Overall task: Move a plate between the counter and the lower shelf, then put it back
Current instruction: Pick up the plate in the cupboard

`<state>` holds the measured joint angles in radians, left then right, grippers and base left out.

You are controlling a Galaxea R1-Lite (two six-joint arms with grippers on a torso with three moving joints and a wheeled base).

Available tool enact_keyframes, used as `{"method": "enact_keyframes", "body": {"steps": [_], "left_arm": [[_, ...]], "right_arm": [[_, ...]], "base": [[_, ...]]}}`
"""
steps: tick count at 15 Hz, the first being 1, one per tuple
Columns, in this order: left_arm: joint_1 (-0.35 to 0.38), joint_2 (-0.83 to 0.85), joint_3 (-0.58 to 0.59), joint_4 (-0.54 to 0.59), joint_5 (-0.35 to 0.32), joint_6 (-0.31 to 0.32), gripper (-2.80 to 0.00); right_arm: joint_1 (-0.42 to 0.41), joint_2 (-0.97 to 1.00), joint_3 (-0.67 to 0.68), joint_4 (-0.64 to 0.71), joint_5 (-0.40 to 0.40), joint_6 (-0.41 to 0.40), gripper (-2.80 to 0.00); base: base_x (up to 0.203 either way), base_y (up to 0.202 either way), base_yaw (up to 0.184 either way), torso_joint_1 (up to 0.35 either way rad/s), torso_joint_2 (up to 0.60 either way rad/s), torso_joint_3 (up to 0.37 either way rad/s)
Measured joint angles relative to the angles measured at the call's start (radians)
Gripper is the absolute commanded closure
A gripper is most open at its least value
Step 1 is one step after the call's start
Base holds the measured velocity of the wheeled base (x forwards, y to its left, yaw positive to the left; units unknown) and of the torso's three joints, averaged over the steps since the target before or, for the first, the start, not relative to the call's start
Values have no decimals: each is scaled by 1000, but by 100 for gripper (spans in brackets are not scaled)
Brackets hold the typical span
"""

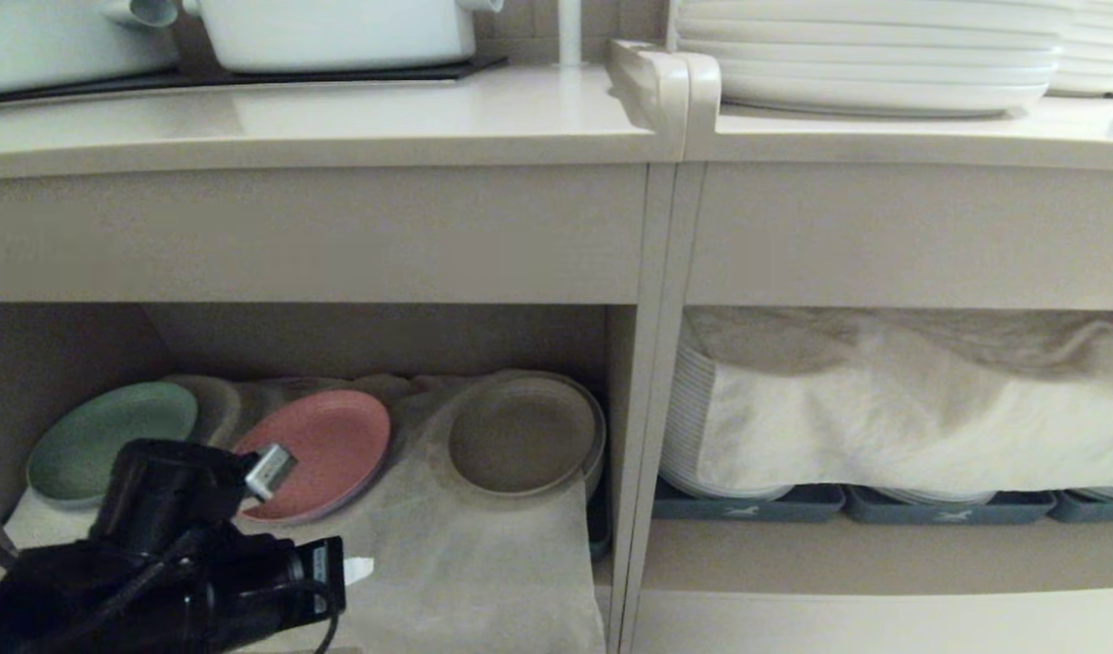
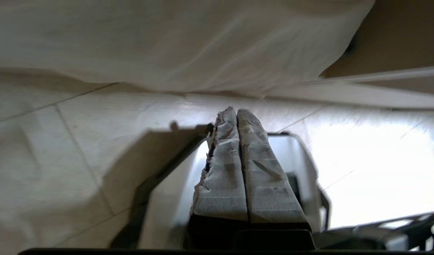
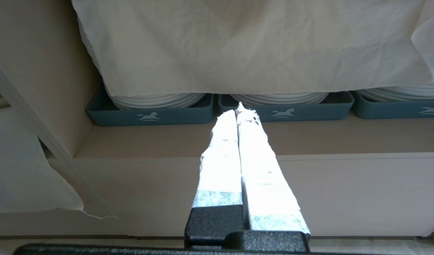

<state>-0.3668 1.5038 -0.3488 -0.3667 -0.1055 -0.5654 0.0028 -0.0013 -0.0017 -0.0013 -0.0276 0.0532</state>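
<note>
I see the plate lying in the lower shelf, center frame, right of a pink plate. My left end effector and right end effector both have fingers pressed together, empty.

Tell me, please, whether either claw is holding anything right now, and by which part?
Nothing is held: the left claw and the right claw are both shut on nothing, and the cream plate lies on the lower shelf.
</note>
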Motion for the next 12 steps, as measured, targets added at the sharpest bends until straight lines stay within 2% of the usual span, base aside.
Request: {"method": "enact_keyframes", "body": {"steps": [1,3,8,12], "left_arm": [[-27,23,-14,-1,22,-30,0],[-47,73,-32,-8,32,-43,0],[-53,213,-57,-182,52,-68,0],[-50,301,-100,-220,84,-88,0]], "right_arm": [[0,0,0,0,1,0,0],[0,0,0,0,0,0,0],[0,0,0,0,0,0,0],[0,0,0,0,0,0,0]], "base": [[0,0,0,0,0,0],[0,0,0,0,0,0],[0,0,0,0,0,0],[0,0,0,0,0,0]]}}
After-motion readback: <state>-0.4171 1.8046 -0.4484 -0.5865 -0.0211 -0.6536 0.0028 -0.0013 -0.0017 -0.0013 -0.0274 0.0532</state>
